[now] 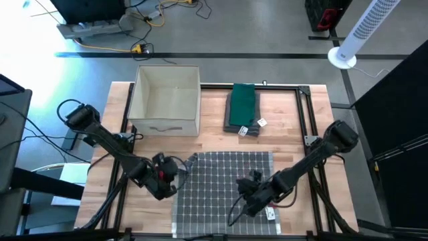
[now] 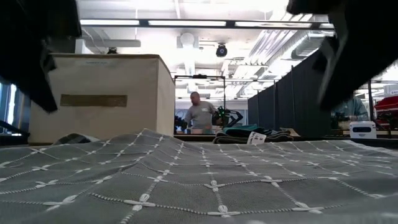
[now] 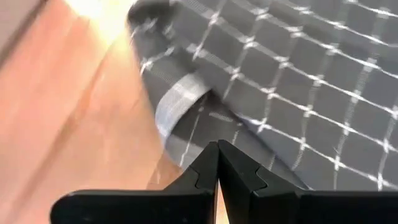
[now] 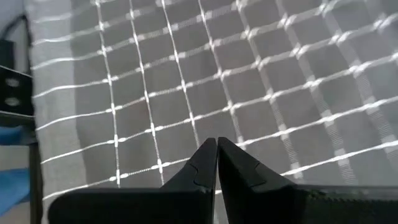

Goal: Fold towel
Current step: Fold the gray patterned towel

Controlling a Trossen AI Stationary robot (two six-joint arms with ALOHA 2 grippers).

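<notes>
From where I stood, the grey checked towel [image 1: 224, 191] lay spread flat on the near half of the table [image 1: 287, 137], its long axis running from 12 to 6 o'clock, its near end hanging toward the table's front edge. The left gripper [image 1: 167, 175] hovered at the towel's 9 o'clock edge, up by the far-left corner, where the cloth was rumpled and turned over on itself; its fingers were pressed tightly together with nothing between them, the folded hem lying just ahead of their tips. The right gripper [image 1: 251, 191] hung over the cloth itself, at about 4 o'clock from the towel's centre, likewise clenched and empty. The left one seemed nearer to a graspable edge; the right would have to travel outward to find a hem. Beyond them stood a beige box [image 1: 166, 100] and a folded green cloth [image 1: 242, 106].
</notes>
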